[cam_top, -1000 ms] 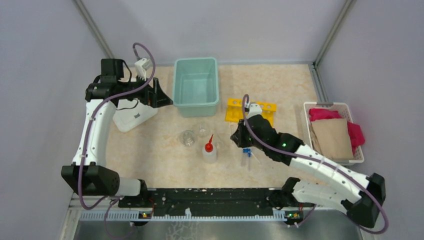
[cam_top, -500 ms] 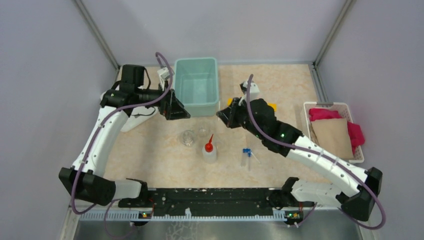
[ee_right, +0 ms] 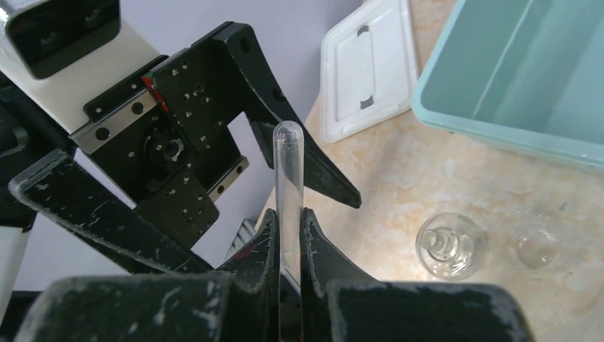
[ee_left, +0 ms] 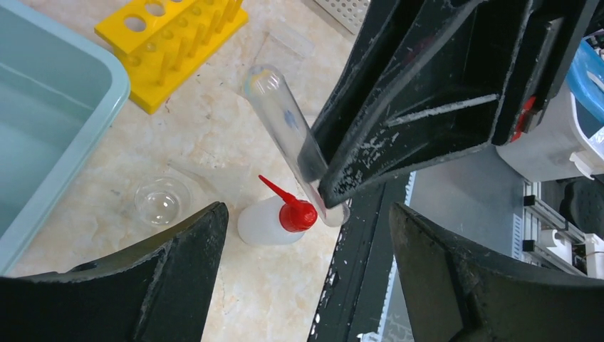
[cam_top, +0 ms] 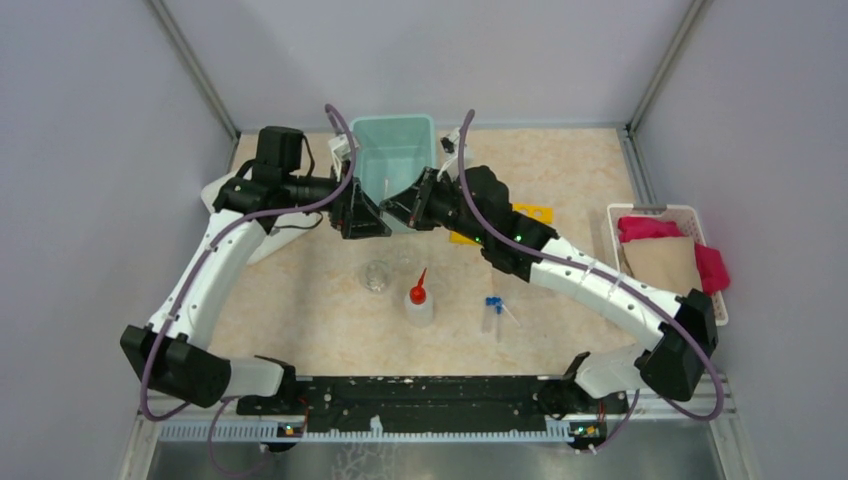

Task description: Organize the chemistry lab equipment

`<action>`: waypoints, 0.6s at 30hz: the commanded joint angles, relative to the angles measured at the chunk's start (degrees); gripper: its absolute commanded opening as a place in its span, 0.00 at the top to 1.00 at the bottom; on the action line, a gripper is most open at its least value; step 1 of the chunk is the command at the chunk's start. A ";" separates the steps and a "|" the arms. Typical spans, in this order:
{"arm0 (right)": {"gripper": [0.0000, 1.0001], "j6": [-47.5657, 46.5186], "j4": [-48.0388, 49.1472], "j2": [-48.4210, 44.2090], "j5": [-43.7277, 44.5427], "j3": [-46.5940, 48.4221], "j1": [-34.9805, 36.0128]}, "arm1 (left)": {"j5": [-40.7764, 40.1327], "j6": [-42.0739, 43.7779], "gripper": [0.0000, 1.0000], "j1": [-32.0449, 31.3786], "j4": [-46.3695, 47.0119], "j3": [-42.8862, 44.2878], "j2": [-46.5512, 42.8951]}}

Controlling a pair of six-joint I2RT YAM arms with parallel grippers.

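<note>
My right gripper (cam_top: 405, 205) is shut on a slim clear test tube (cam_top: 387, 190) and holds it in the air in front of the teal bin. In the right wrist view the tube (ee_right: 287, 171) stands up between the closed fingers of my right gripper (ee_right: 288, 214). My left gripper (cam_top: 365, 215) is open and faces it. In the left wrist view the tube (ee_left: 281, 117) lies beyond my left gripper (ee_left: 308, 210), apart from it. The red-nozzled squeeze bottle (cam_top: 420, 305), two glass cups (cam_top: 376, 275) (cam_top: 404, 264), blue-capped tubes (cam_top: 493, 310) and yellow rack (cam_top: 530, 213) are on the table.
A teal bin (cam_top: 392, 150) stands at the back centre, just behind both grippers. A white lid (cam_top: 262, 245) lies at the left under my left arm. A white basket (cam_top: 615, 250) of pink and brown cloths is at the right edge.
My right gripper has risen higher above the table and moved left and back with the tube. My left gripper has swung right to face it.
</note>
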 commanded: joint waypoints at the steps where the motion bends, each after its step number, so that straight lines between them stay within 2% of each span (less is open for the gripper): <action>1: 1.00 3.61 6.89 0.19 -3.83 1.21 0.08 | 0.01 -0.11 0.12 -0.39 2.86 -0.85 0.42; 7: 1.00 4.03 7.12 0.76 -4.75 0.49 0.13 | -0.94 -0.29 0.23 -0.50 3.33 -0.50 1.07; 12: 1.00 4.13 7.12 0.98 -4.46 -0.41 0.18 | -1.68 -0.63 0.39 -0.50 3.66 0.60 1.37; 18: 1.00 3.48 6.44 1.19 -2.15 -0.59 0.70 | -1.82 -0.64 0.51 -0.50 3.71 0.56 1.25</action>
